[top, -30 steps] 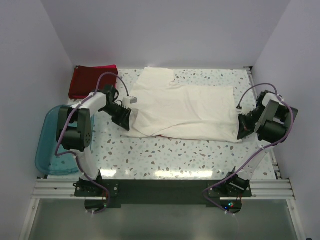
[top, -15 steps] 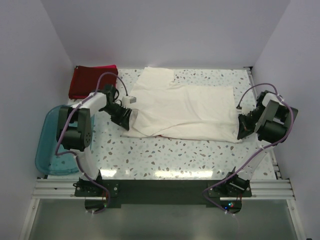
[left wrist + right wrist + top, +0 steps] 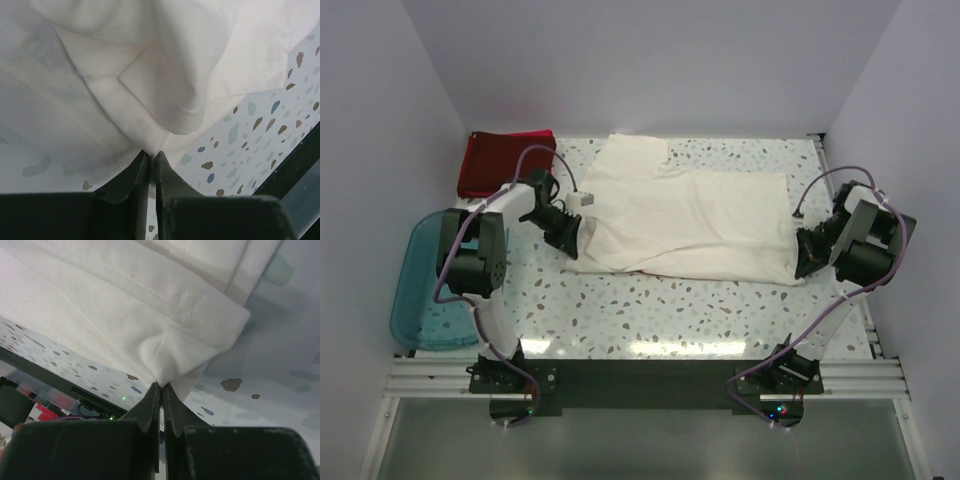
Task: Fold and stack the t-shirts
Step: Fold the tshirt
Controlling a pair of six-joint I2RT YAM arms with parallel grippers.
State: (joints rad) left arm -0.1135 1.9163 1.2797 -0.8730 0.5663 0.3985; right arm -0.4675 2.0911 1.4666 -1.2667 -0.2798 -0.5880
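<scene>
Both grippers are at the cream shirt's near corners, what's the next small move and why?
Probably pull both corners slightly, together, then let go. The left gripper and right gripper each pinch a near corner of the shirt, which lies spread on the table, so an even pull should straighten that edge for a fold.

Robot lab cell: white enclosure walls (image 3: 650, 70), speckled bench (image 3: 650, 300), two cabled arms (image 3: 485, 255) on aluminium rail (image 3: 430, 375).

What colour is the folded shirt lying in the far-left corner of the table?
The folded shirt is dark red; the top external view shows it best.
</scene>
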